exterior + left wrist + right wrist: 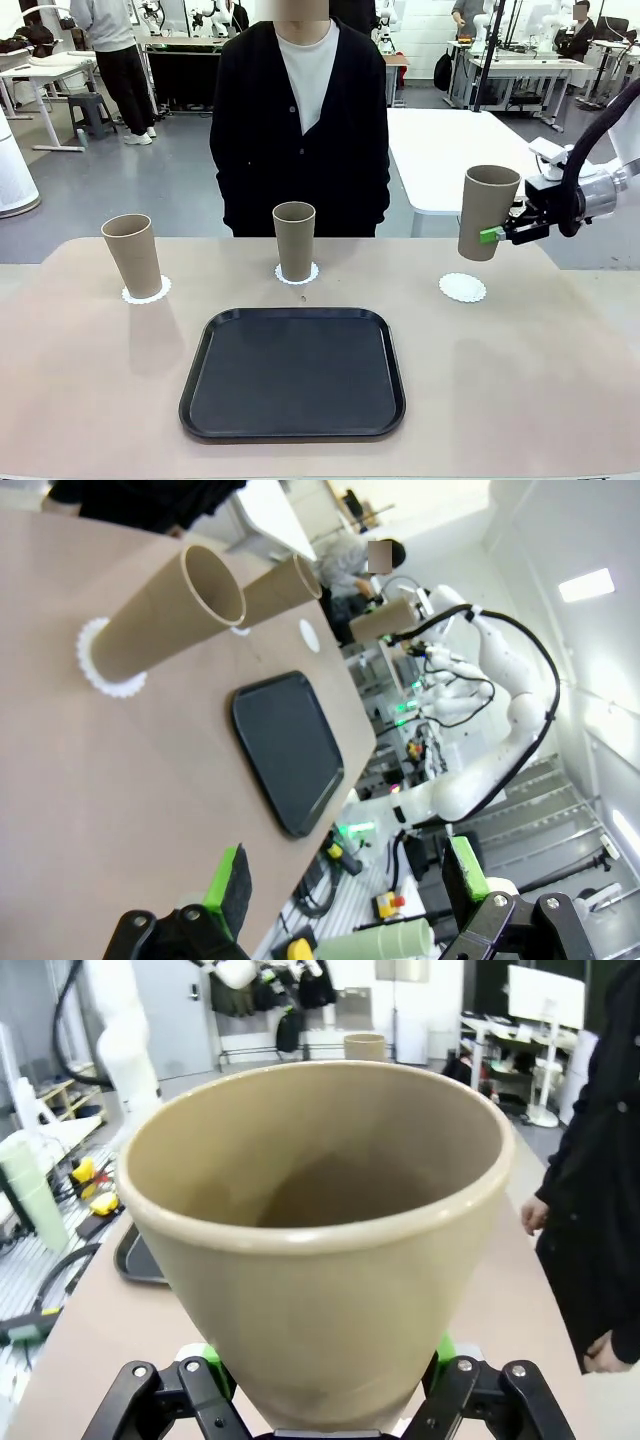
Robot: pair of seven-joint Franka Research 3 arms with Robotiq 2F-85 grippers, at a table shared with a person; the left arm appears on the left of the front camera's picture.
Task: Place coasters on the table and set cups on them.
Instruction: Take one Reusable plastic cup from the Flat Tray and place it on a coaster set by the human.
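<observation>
Cups on my screen: one stands on a coaster (146, 290) at the far left of the worktop (90, 380), a second (294, 240) on the middle coaster (297, 273) before the person (300, 120). Right claw (497, 234) clamps the third cup (485, 212), lifted clear and just above the bare right coaster (462, 287) (cup tilted slightly). Left claw (345, 885) hangs near the worktop's edge, fingers wide, holding nothing. Black tray (293, 372) sits centre, near side.
</observation>
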